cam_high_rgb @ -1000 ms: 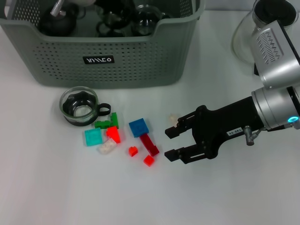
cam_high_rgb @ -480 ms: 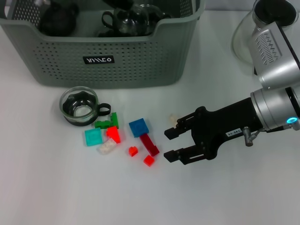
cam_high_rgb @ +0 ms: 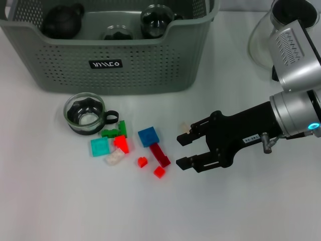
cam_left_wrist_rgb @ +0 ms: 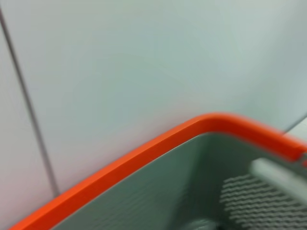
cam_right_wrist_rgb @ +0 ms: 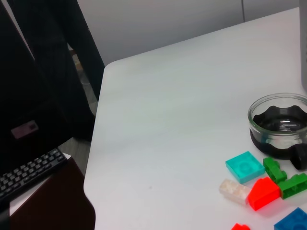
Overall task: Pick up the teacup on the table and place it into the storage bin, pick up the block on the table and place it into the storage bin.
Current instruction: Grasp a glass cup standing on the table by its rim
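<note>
The right gripper [cam_high_rgb: 182,150] hovers with fingers spread, just right of the dark red block [cam_high_rgb: 160,154] among the scattered blocks. Beyond them the glass teacup [cam_high_rgb: 85,114] stands on the table [cam_high_rgb: 75,201] before the storage bin [cam_high_rgb: 108,60]; the left gripper is out of sight.

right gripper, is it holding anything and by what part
Nothing is held: the right gripper is open and empty above the table, beside the blocks. The left gripper is not in view.
</note>
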`<state>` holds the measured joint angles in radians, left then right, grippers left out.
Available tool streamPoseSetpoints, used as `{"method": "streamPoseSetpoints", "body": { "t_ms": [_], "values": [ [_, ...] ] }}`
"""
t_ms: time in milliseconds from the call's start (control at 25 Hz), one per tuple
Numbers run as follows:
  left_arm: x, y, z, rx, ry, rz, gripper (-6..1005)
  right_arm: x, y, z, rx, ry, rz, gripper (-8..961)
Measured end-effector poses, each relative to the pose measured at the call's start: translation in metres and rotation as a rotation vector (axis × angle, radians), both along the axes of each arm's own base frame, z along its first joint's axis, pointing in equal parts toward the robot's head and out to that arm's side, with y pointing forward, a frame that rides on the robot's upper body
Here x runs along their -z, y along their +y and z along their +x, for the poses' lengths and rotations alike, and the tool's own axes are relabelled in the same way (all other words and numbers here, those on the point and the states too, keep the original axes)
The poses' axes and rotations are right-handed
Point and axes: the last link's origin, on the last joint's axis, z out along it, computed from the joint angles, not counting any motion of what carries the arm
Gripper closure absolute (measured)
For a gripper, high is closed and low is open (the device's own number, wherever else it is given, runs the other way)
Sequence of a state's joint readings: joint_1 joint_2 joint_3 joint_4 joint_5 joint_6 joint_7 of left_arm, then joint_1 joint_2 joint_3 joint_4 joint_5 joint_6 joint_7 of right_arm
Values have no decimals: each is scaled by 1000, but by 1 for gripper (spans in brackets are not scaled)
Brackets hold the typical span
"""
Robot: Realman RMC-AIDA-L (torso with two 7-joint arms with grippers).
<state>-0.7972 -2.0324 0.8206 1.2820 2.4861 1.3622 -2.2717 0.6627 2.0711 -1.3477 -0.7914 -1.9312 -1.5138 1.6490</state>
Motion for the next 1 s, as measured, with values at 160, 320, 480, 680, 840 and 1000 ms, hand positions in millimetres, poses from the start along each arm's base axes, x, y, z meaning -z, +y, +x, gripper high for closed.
{"method": "streamPoseSetpoints", "body": {
  "t_ms": [160,320,480,680,840,1000],
  "values": [
    [-7,-39,12,134,-70,-162,160,-2,1,2,10,5,8,366],
    [-3,-83,13,326,-42,-346,162,-4,2,4,25,12,17,366],
    [7,-115,5,450,25,-459,165,-5,3,5,33,18,22,366],
    [18,-134,-13,497,117,-500,168,-5,3,6,53,25,24,366],
    [33,-134,-34,454,235,-511,171,-4,4,7,70,28,21,366],
    [56,-129,-51,389,394,-533,174,-2,4,8,82,28,24,366]
  ]
}}
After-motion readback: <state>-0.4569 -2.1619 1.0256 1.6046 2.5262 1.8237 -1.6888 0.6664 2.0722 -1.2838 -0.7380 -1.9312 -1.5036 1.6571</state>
